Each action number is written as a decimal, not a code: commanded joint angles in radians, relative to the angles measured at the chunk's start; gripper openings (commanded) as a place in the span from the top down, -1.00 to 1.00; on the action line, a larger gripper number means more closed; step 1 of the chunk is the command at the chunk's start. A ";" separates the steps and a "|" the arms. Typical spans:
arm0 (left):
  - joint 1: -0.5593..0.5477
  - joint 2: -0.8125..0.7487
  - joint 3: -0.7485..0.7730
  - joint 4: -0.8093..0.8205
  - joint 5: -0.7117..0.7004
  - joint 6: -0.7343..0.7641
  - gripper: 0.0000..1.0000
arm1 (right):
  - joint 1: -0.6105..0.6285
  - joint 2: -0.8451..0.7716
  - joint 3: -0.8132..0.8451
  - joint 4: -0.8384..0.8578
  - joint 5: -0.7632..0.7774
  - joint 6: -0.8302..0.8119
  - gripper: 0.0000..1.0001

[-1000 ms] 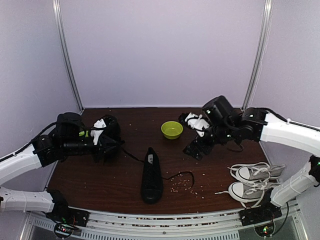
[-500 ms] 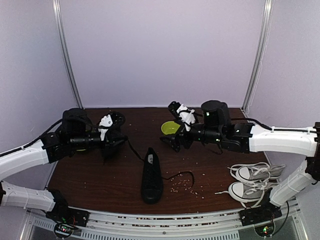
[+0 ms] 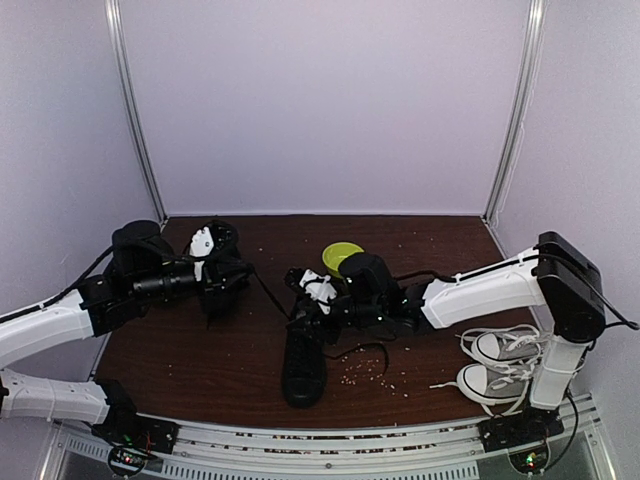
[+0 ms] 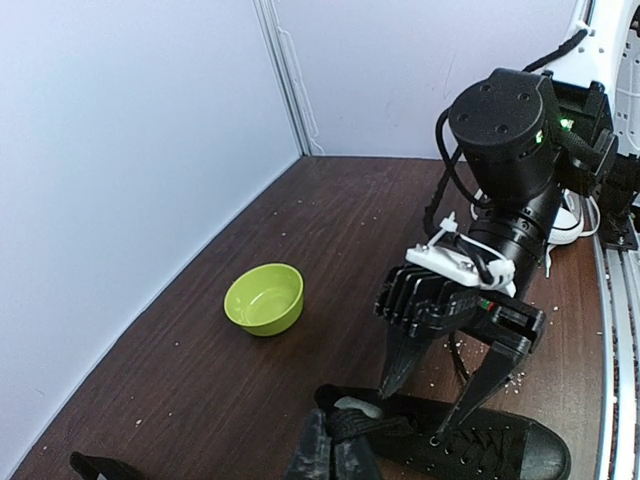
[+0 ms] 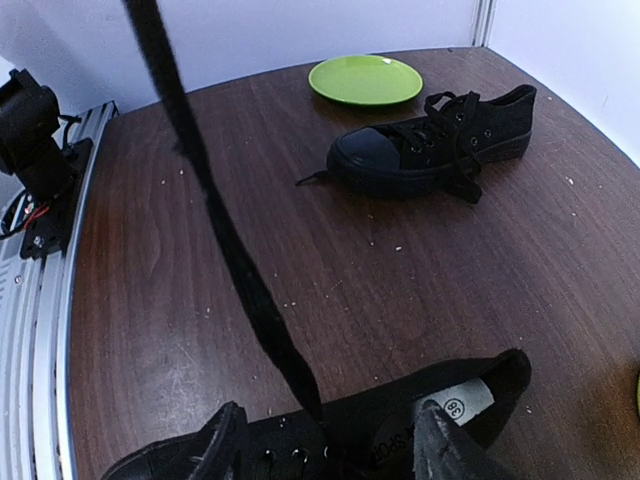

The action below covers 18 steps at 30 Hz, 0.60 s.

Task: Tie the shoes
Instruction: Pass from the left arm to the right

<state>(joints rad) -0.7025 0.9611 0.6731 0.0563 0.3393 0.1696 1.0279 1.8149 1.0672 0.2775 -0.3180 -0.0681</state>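
One black shoe (image 3: 303, 362) lies mid-table, toe toward me. My left gripper (image 3: 228, 280) is shut on its black lace (image 3: 272, 303), which runs taut to the left of the shoe; the closed fingers (image 4: 335, 455) pinch it in the left wrist view. My right gripper (image 3: 305, 308) is open above the shoe's collar, one finger on each side of the taut lace. The taut lace (image 5: 215, 220) rises from the eyelets. The second black shoe (image 5: 430, 145) lies on its sole farther left, laces loose; the left arm hides it in the top view.
A green bowl (image 3: 343, 258) stands behind the shoe. A green plate (image 5: 365, 78) lies beyond the second shoe. Grey-and-white sneakers (image 3: 505, 362) sit at the front right. Crumbs (image 3: 370, 372) are scattered right of the shoe.
My right arm swung from the back right, past the bowl, down to the black shoe's collar. My left gripper stayed at the left, still pinching the lace.
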 commanded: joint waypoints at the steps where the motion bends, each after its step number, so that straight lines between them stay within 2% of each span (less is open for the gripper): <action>1: -0.005 0.004 -0.003 0.064 0.021 -0.007 1.00 | 0.000 0.024 0.037 0.099 -0.036 0.008 0.05; 10: -0.005 -0.005 -0.007 0.067 0.026 -0.001 1.00 | -0.004 0.031 0.041 0.057 -0.032 0.013 0.79; 15: -0.005 -0.015 -0.018 0.084 0.059 -0.003 1.00 | -0.007 0.022 0.043 0.047 -0.038 0.011 1.00; 18: -0.005 -0.015 -0.023 0.086 0.066 -0.003 1.00 | -0.012 0.017 0.038 0.042 -0.029 0.015 1.00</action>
<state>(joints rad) -0.7025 0.9611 0.6643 0.0719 0.3706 0.1696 1.0248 1.8408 1.0885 0.3275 -0.3458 -0.0555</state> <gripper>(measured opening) 0.003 0.003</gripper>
